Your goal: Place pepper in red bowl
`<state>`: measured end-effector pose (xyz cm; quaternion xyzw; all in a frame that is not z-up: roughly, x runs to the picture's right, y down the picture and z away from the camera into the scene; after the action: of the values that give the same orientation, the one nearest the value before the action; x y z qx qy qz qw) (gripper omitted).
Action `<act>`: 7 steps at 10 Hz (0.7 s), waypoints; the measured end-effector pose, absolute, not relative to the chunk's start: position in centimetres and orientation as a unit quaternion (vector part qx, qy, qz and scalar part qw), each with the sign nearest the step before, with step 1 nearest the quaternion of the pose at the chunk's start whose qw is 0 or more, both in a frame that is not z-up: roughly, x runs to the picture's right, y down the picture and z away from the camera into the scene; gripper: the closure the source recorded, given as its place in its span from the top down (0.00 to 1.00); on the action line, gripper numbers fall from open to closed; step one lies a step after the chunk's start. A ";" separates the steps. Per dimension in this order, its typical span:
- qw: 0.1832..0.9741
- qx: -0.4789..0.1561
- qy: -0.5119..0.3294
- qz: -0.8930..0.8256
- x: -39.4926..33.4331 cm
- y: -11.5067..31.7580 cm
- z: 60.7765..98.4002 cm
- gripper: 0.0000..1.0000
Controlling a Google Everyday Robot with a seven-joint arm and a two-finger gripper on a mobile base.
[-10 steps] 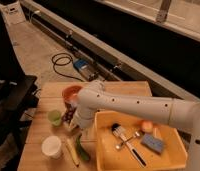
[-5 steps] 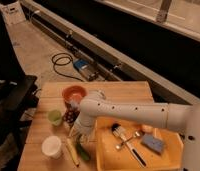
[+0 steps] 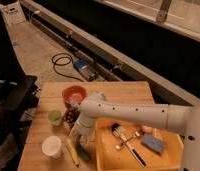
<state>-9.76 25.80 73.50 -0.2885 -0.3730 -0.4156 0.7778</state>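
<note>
Low on the left of the frame, on a wooden table [image 3: 124, 91], the pepper [image 3: 83, 151] lies flat on the bare boards, dark green and slender, running slantwise toward the bottom edge; just to its left lies a pale yellow elongated item [image 3: 71, 152], the two nearly parallel and close together; further left stands a white cup [image 3: 52, 146]. From the lower right corner a white arm [image 3: 138, 114] reaches across to the middle of the table and bends downward there; its gripper [image 3: 78, 136] hangs at the pepper's upper end with its fingers spread apart, and from where I stand I cannot tell whether they touch the pepper or stop just above it. Up the frame from the gripper sits the red bowl [image 3: 74, 93], orange-red with a paler inside, well apart from the pepper; between the bowl and the white cup stands a small light green cup [image 3: 55, 117], and beside that a dark reddish lump [image 3: 69, 116] that I cannot make out. Right of the pepper a yellow tray [image 3: 107, 157] holds a dark-handled brush [image 3: 119, 131], a silvery utensil [image 3: 126, 142] and a blue sponge [image 3: 153, 144]; beyond the table, on the floor toward the upper left, lies a coiled black cable [image 3: 63, 62].
</note>
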 end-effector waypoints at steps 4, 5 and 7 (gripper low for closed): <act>0.779 -0.299 -0.362 -0.416 -9.7 26.8 73.7 0.65; 0.776 -0.311 -0.351 -0.422 -9.7 27.1 73.9 0.65; 0.776 -0.322 -0.337 -0.424 -9.6 27.6 74.1 0.65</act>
<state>-9.56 27.58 74.11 -0.3219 -0.3370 -0.4244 0.7763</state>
